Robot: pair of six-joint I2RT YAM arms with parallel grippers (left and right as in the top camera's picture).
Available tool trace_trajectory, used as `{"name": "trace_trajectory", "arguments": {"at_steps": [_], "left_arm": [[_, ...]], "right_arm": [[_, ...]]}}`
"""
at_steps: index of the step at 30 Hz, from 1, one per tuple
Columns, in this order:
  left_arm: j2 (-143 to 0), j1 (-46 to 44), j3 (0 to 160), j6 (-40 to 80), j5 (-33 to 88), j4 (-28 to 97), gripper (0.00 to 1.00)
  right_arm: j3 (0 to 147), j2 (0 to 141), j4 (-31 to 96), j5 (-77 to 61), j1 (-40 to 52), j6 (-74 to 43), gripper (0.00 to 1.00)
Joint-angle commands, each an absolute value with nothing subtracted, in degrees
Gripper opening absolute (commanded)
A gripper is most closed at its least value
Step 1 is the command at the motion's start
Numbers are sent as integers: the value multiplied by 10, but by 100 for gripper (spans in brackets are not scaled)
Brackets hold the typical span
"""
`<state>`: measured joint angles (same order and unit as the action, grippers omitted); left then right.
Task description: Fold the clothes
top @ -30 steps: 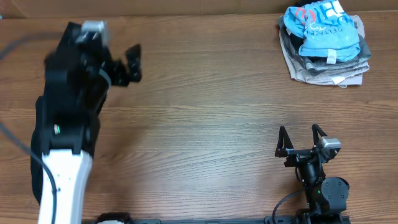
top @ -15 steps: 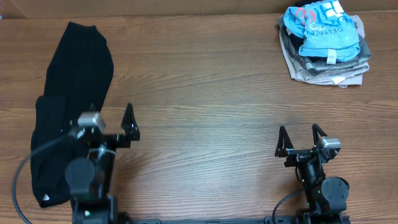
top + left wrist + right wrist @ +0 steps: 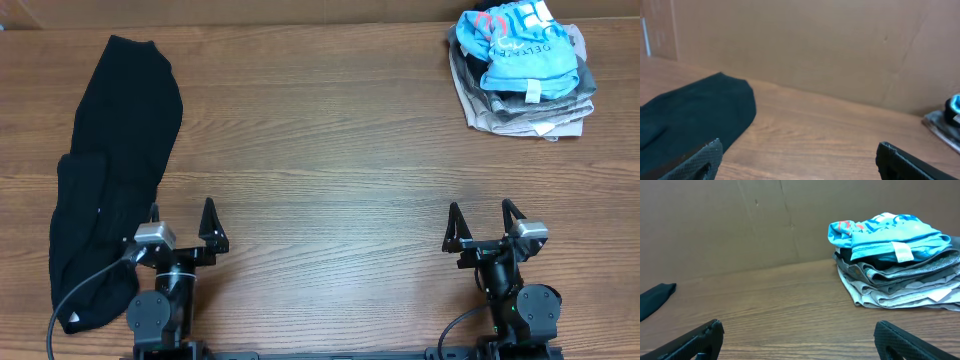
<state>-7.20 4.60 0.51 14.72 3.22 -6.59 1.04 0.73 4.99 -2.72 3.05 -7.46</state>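
Observation:
A stack of folded clothes (image 3: 523, 70) sits at the far right of the table, with a light blue T-shirt (image 3: 520, 48) with pink-and-white lettering on top. The stack also shows in the right wrist view (image 3: 897, 260). A long black garment (image 3: 105, 170) lies unfolded along the left side, and it shows in the left wrist view (image 3: 695, 115). My left gripper (image 3: 181, 222) is open and empty at the front left, beside the black garment. My right gripper (image 3: 484, 222) is open and empty at the front right, well short of the stack.
The wooden table (image 3: 320, 150) spans the view. A brown cardboard wall (image 3: 815, 45) stands along the table's far edge.
My left arm has drawn back from over the black garment at the far left to the front edge, leaving the garment lying flat. The right arm has not moved.

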Motion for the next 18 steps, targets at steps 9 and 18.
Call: {"name": "trace_trajectory", "arguments": {"at_steps": [9, 18], "left_arm": [[-2, 52, 3, 143, 11, 45, 100], [-3, 52, 3, 143, 10, 44, 100]], "right_arm": [[4, 2, 46, -24, 32, -77, 100], [4, 2, 46, -24, 32, -77, 100]]}}
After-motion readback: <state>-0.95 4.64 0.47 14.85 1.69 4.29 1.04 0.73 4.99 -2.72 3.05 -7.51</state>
